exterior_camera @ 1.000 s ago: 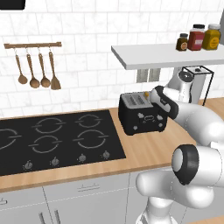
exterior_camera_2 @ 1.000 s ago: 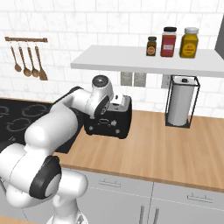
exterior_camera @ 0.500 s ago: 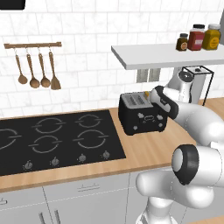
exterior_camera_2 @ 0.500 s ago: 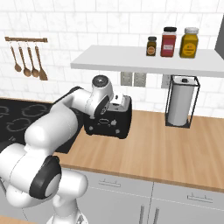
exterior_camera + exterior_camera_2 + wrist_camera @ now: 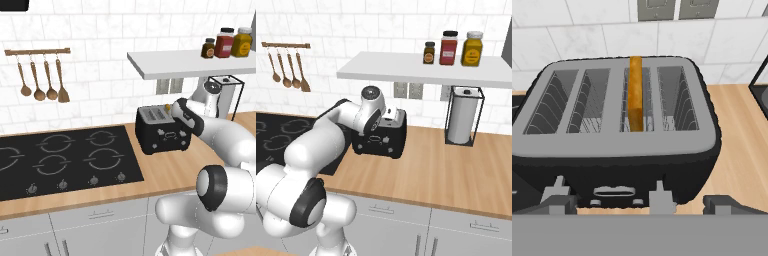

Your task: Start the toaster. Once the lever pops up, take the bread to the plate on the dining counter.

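The bread (image 5: 635, 95) is standing upright on edge in the toaster (image 5: 619, 135), in the third of the four slot openings counted from the left in the hand view, with its top edge rising just above the silver top. It is showing as a narrow orange-tan strip. In the hand view the bread is lying beyond and above the gripper (image 5: 642, 202), well apart from the fingertips (image 5: 661, 199), which are up in the air. The fingers are holding nothing; how far apart they are standing cannot be told from these views.

The toaster is sitting on the wood counter (image 5: 172, 172), just to the right of the black cooktop (image 5: 60, 160) and near the tiled back wall. White markings are showing on its front (image 5: 380, 140), but they are too small to read.

To the far right a paper-towel roll (image 5: 461, 120) is standing in a black wire holder. Three jars (image 5: 451, 48) are standing on the white shelf (image 5: 421, 70) above; their labels are unreadable.
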